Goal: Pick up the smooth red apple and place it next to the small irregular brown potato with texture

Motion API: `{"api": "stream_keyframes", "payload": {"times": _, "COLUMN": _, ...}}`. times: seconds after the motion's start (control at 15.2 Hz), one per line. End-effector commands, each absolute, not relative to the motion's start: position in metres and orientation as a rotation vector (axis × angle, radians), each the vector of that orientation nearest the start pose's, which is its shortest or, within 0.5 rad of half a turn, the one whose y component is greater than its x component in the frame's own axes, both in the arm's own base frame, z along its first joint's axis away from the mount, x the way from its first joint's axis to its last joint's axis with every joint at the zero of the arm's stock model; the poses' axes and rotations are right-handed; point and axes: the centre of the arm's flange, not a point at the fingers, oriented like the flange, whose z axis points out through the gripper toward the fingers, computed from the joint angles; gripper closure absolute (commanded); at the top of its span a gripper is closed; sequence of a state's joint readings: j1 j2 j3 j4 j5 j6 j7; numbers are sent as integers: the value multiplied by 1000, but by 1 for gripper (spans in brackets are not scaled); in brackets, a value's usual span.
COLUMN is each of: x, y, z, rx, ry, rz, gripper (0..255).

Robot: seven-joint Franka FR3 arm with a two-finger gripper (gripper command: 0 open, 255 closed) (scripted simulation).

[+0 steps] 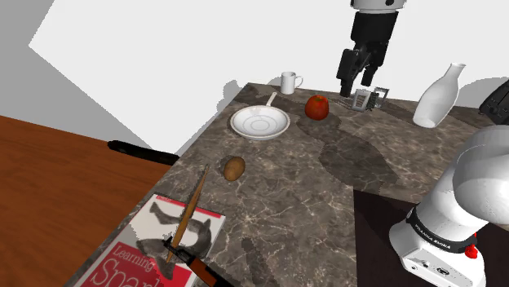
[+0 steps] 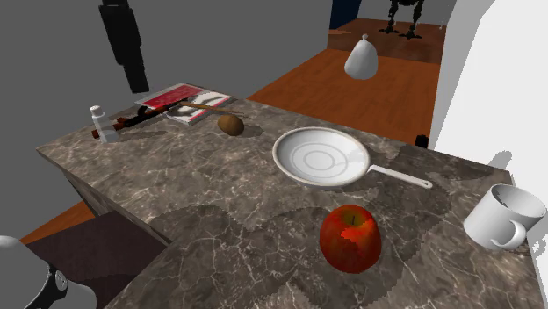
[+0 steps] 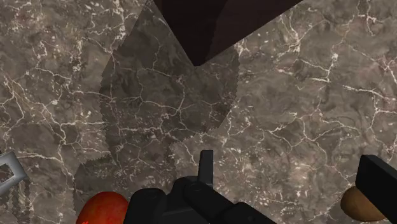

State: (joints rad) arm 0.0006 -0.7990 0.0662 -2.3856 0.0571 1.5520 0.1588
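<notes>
The red apple (image 1: pixel 317 107) stands on the dark marble tabletop (image 1: pixel 326 179) toward its far end, just beside the white pan (image 1: pixel 259 123). The brown potato (image 1: pixel 234 168) lies nearer the middle, by the table's edge at the shoulder view's left. My black gripper (image 1: pixel 359 84) hangs open and empty above the table, up and to the right of the apple and well clear of it. In the wrist view the gripper (image 3: pixel 292 184) has its fingers apart, with the apple (image 3: pixel 105 209) outside one finger and the potato (image 3: pixel 359 205) partly behind the other. The second exterior view has the apple (image 2: pixel 350 239) close in front and the potato (image 2: pixel 231 125) beyond the pan (image 2: pixel 320 156).
A white mug (image 1: pixel 288 81), a small grey grater (image 1: pixel 369 99) and a white vase (image 1: pixel 439 96) stand along the far end. A red book (image 1: pixel 155 245) with a long wooden-handled tool (image 1: pixel 189 210) across it lies at the near corner. The dark stand (image 1: pixel 391 236) adjoins the table.
</notes>
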Motion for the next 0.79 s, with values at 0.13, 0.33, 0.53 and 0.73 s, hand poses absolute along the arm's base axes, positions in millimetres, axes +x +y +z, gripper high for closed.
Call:
{"api": "stream_keyframes", "payload": {"times": 0.13, "x": 315, "y": 14, "z": 568, "rx": -3131, "ry": 188, "rz": 50, "gripper": 0}}
{"api": "stream_keyframes", "payload": {"times": 0.33, "x": 338, "y": -13, "z": 552, "rx": -3131, "ry": 206, "rz": 39, "gripper": 0}}
{"api": "stream_keyframes", "payload": {"times": 0.53, "x": 360, "y": -41, "z": 537, "rx": -3132, "ry": 223, "rz": 28, "gripper": 0}}
{"api": "stream_keyframes", "payload": {"times": 0.73, "x": 383, "y": -69, "z": 522, "rx": -3132, "ry": 241, "rz": 17, "gripper": 0}}
